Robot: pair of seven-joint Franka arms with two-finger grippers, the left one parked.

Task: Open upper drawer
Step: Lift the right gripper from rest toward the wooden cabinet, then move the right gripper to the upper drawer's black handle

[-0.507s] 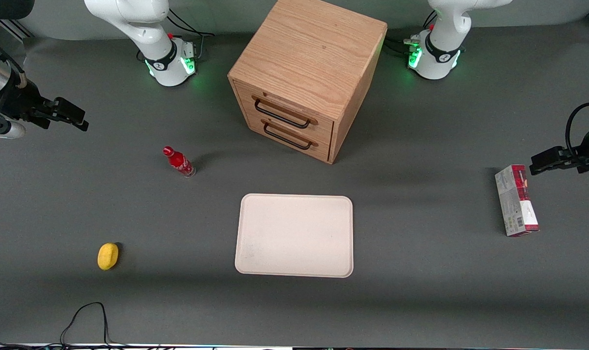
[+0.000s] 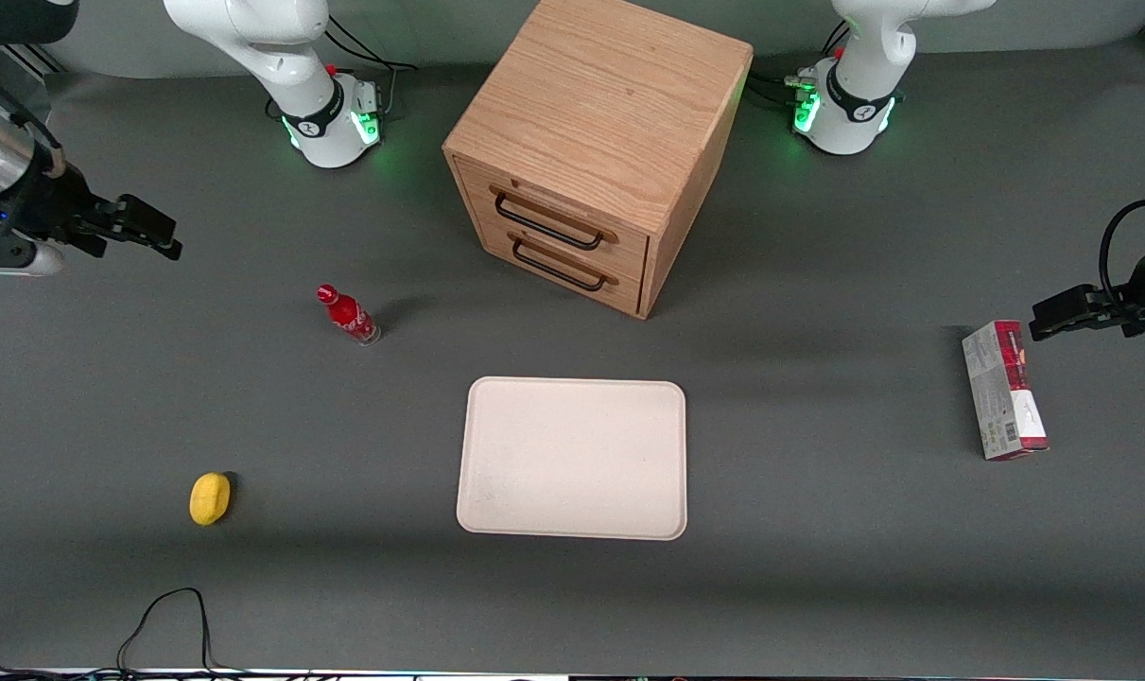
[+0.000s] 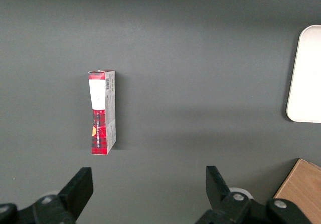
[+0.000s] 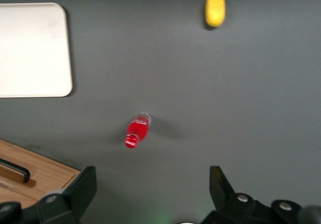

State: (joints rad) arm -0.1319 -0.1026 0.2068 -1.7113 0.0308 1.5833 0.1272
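While nothing is gripped yet, the scene runs from the camera outward like this.

Lemon (image 2: 210,497): nearest the front camera, toward the working arm's end of the table, well apart from the cabinet and so no obstacle to a pull.

Tray (image 2: 572,459): bare, lying in front of the cabinet with a strip of table between them; that gap looks enough for a drawer to slide out, though it is the first thing a long pull would approach.

Box (image 2: 1004,390): lying flat toward the parked arm's end, out of the way.

Bottle (image 2: 348,314): upright, beside the cabinet's front corner on the working arm's side, near the likely line of approach and easily tipped.

Gripper (image 2: 161,238): held above the table at the working arm's end, well apart from the cabinet, fingers (image 4: 83,189) spread wide and holding nothing, probably kept apart to straddle a handle.

Upper drawer (image 2: 558,219): fully closed in the cabinet (image 2: 600,104), its handle (image 2: 546,220) untouched, above the lower drawer (image 2: 564,264); the task is barely begun.
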